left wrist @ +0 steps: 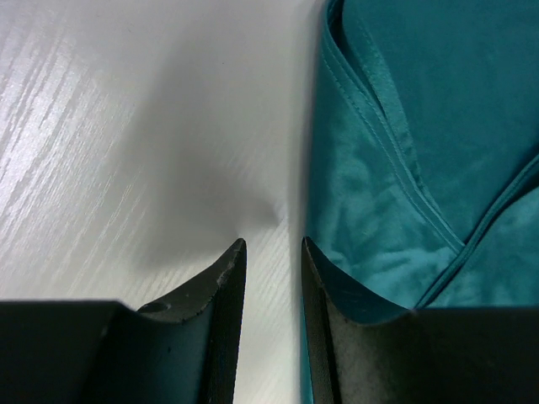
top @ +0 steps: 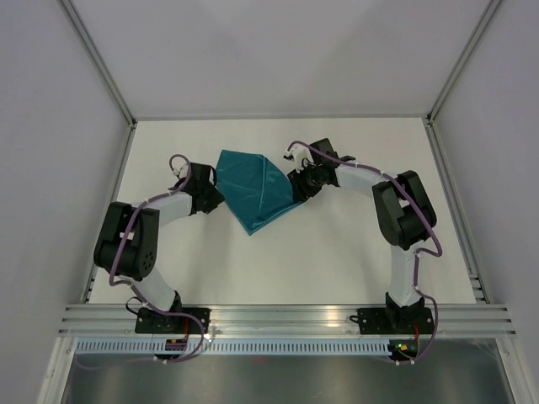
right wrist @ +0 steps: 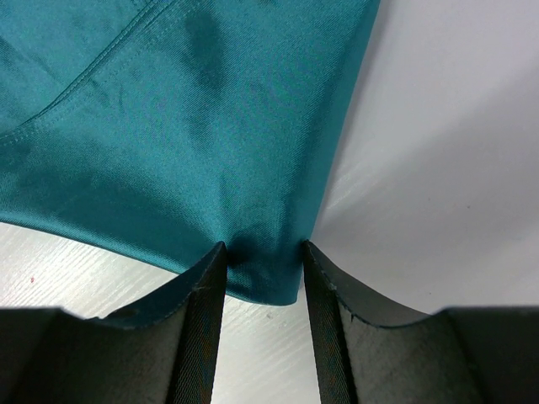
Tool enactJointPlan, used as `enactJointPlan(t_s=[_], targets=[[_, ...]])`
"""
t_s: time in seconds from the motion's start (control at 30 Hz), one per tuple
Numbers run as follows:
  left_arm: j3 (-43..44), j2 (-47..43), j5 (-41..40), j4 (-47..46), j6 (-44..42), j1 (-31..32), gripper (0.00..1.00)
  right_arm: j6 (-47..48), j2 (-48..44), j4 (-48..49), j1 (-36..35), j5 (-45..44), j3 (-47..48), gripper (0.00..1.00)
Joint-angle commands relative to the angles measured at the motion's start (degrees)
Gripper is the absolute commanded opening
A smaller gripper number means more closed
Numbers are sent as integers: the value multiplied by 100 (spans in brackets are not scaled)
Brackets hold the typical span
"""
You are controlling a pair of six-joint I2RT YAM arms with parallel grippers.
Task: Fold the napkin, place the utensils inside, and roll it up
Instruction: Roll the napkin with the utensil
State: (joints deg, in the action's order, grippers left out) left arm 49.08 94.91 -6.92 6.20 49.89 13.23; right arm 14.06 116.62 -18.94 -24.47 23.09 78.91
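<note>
The napkin [top: 257, 194] lies on the white table [top: 337, 261] at its middle, towards the far side, between the two arms. It is a glossy teal cloth with thin stitched hems, folded over itself into a rough pointed shape. The right gripper [right wrist: 263, 248] is partly open around its right corner, and the fabric puckers between the black fingers. The left gripper [left wrist: 271, 248] is at the napkin's left edge with its jaws a little apart and bare woodgrain table showing between the tips. The hem runs beneath one finger [left wrist: 324, 337], and I cannot tell whether any cloth is caught.
</note>
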Motion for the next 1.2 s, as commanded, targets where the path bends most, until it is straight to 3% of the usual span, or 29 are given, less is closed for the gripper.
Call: enactJointPlan(t_s=[0.0,0.6,0.93,1.17], targets=[[356,351,129,-224,109,-23,37,-106,-25,-101,39,125,72,48],[1745,1661,903,74,-673,4,37,-870,-499,-347,232,345,-508,47],[3546,2672,1842,988,-1674,214,40,-1292,-798,-611,258,802,-772,47],[4109,3050,2063,1252,-1921,417,40,-1389,-921,-752,258,899,-869,47]])
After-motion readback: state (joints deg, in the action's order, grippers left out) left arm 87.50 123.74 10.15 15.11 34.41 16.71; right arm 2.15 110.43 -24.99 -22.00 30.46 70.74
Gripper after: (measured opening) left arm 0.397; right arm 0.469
